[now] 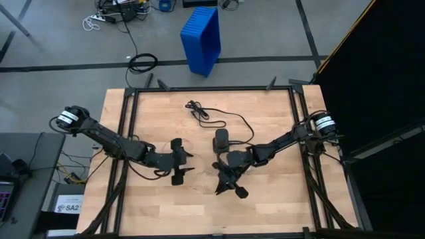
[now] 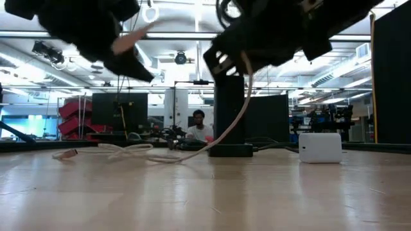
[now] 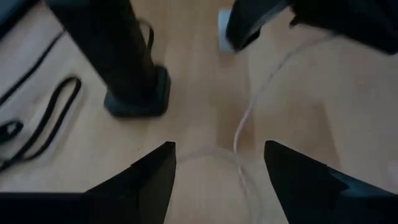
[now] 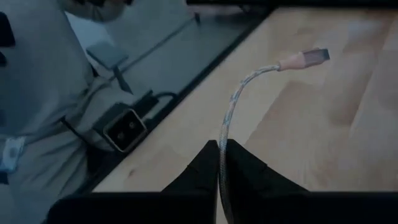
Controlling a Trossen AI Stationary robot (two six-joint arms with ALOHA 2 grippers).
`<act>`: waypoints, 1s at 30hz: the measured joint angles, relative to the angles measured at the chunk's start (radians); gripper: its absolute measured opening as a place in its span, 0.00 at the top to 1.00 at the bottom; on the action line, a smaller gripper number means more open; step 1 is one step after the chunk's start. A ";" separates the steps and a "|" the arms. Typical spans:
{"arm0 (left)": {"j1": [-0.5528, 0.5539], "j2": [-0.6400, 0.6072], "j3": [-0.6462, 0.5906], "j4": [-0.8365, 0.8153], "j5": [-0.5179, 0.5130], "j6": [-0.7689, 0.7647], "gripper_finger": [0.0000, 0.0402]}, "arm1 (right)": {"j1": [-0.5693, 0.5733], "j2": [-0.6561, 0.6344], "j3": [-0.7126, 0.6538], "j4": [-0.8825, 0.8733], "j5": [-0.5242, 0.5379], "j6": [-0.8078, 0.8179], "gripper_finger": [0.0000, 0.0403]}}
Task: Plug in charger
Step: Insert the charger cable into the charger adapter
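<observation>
1. Clearly the charging cable (image 4: pixel 231 118) is light and limp, so it is best held near its plug (image 4: pixel 310 57).
2. It looks pale and braided, with a peach collar and metal tip.
3. Right gripper (image 4: pixel 219 163) pinches the cable above the table (image 1: pixel 265 206); left gripper (image 3: pixel 217 165) hovers spread wide, holding nothing.
4. White charger block (image 2: pixel 320 147) sits on the table.

table (image 1: pixel 265 199): pale wood, matt | cable (image 4: pixel 231 118): braided sheath; plug (image 4: pixel 316 56): metal | crate (image 1: pixel 201 38): blue plastic
</observation>
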 joint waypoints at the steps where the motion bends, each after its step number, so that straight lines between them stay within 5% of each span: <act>1: -0.001 0.000 0.000 0.014 0.000 0.012 0.43 | 0.000 -0.018 -0.019 0.017 -0.001 0.000 1.00; 6: 0.000 0.000 0.000 0.074 -0.001 0.018 0.43 | 0.000 -0.118 -0.128 0.159 0.017 -0.002 1.00; 16: 0.000 0.000 0.000 0.289 -0.056 0.276 0.43 | 0.000 -0.221 -0.291 0.387 0.087 0.004 1.00; 30: -0.013 0.001 0.000 0.274 0.133 0.183 0.43 | -0.020 -0.219 -0.291 0.345 0.203 0.039 1.00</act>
